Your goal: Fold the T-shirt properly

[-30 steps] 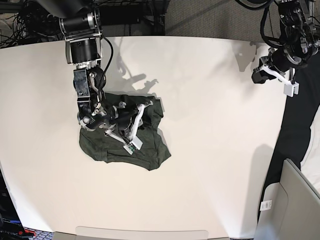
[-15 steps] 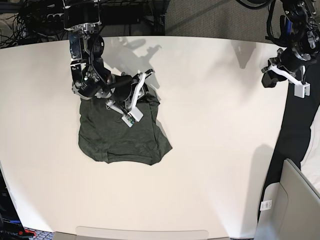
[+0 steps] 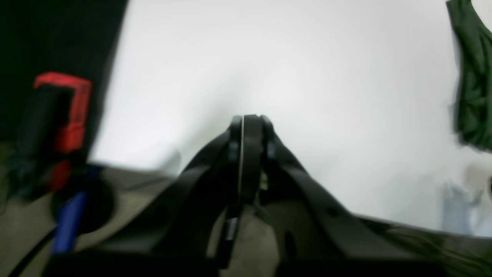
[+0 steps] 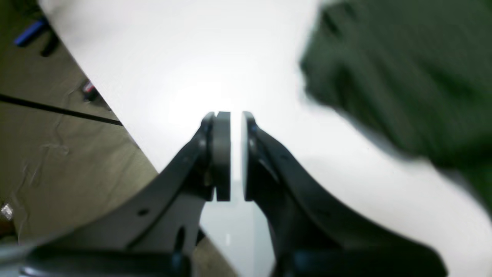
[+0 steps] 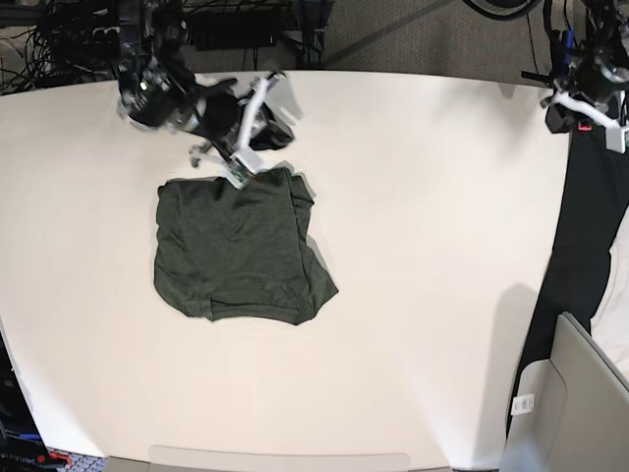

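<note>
The T-shirt [image 5: 236, 246] lies on the white table [image 5: 423, 256] as a dark olive, roughly square folded bundle, left of the middle. It also shows blurred at the top right of the right wrist view [image 4: 403, 77] and at the right edge of the left wrist view [image 3: 471, 77]. My right gripper [image 5: 275, 133] hovers just past the shirt's far edge, apart from it. Its pads [image 4: 222, 154] stand almost together with a thin slit [image 4: 235, 119] and nothing in it. My left gripper [image 5: 557, 118] hangs at the table's far right corner, shut and empty [image 3: 243, 119].
A black cloth [image 5: 580, 246] drapes down the table's right side. A grey box [image 5: 565, 393] stands at the bottom right. Cables and dark gear [image 5: 236, 29] run behind the far edge. A red and black object [image 3: 65, 107] sits off the table beside my left gripper.
My right arm has lifted off the shirt and drawn back toward the far edge, leaving the shirt lying flat. My left arm has pulled further toward the far right corner.
</note>
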Controlling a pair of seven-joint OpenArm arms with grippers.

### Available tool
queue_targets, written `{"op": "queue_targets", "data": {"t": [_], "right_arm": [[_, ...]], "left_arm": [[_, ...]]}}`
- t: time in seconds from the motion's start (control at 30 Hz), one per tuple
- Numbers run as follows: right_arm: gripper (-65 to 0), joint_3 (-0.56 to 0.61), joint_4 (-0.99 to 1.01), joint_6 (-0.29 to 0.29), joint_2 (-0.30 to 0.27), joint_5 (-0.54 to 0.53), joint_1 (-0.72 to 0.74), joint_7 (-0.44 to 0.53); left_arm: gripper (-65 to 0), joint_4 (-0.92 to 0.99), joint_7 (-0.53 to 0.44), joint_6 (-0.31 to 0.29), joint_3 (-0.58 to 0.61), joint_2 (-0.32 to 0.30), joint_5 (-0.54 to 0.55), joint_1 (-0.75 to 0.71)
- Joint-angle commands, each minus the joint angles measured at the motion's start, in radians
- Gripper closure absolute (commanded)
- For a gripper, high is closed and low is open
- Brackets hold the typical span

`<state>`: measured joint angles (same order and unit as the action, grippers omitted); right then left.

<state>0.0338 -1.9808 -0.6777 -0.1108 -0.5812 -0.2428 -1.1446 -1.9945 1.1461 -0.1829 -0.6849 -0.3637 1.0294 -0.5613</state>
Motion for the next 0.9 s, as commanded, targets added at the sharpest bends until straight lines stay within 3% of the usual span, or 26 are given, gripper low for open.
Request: {"op": "queue_targets", "data": {"t": [0.0, 0.33, 0.53, 0.87], "right_arm": [[-3.8, -0.015, -0.039, -0.006, -0.016, -0.027, -0.011, 0.021], [-3.8, -0.226, -0.071, -0.004, -0.065, -0.165, -0.169, 0.022], [-3.8, -0.377, -0.073, 0.0, -0.088, -0.208, -0.277, 0.022], [-3.8, -0.618, -0.073, 0.112, -0.135, -0.263, -0.453, 0.022]], "left_arm": [[-0.6, -0.033, -0.01, -0.005, -0.022, 0.005, 0.018, -0.015], [-0.6, -0.065, -0.008, -0.01, -0.126, 0.096, 0.019, -0.118], [-0.5, -0.065, -0.01, -0.01, -0.132, 0.102, 0.019, -0.185], [-0.5, -0.062, -0.008, -0.01, -0.132, 0.102, 0.018, -0.242]]}}
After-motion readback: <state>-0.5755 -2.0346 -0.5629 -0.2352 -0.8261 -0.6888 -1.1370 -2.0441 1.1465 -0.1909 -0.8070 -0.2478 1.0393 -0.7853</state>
